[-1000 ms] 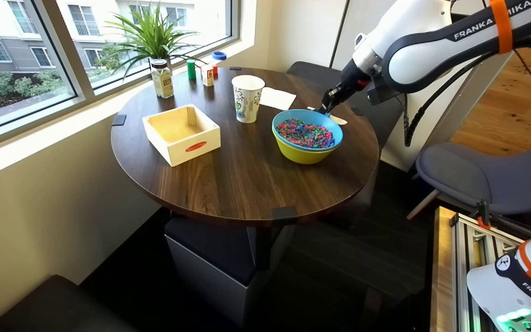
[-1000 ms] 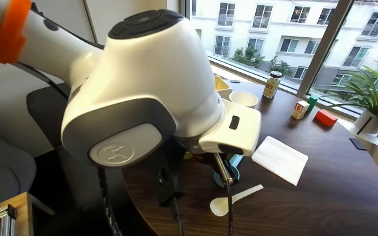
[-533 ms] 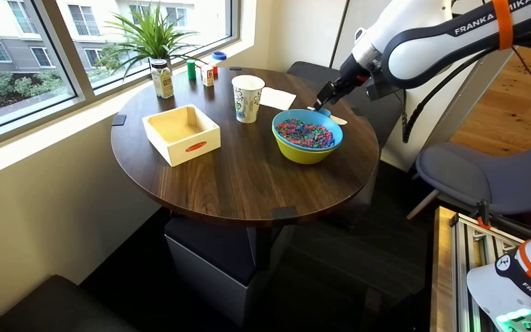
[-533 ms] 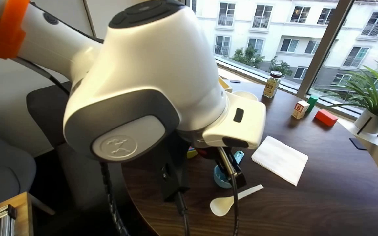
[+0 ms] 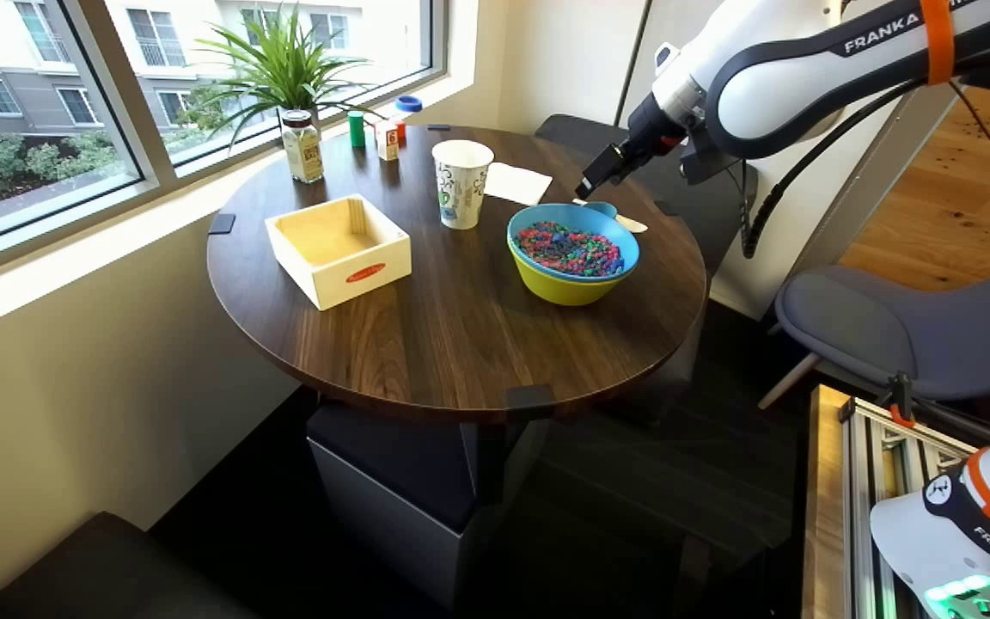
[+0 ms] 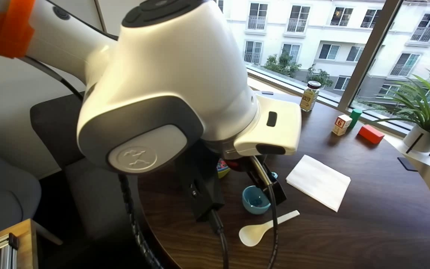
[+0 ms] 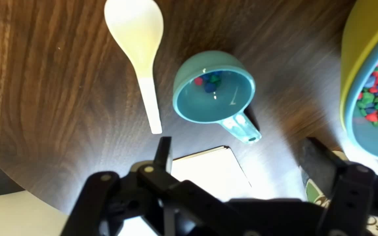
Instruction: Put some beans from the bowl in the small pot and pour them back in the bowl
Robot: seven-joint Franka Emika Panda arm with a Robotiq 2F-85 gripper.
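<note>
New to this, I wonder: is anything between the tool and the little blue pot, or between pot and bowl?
Nothing visible stands between the open tool and pot, nor between pot and bowl; the spoon lies beside the pot, away from the bowl.

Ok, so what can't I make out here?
Bowl: partly cut off by the wrist view's right edge.
Small pot: mostly hidden behind the bowl in an exterior view.
Patterned cup: mostly hidden by the gripper in the wrist view.
Blue round item: too small to identify in an exterior view.
</note>
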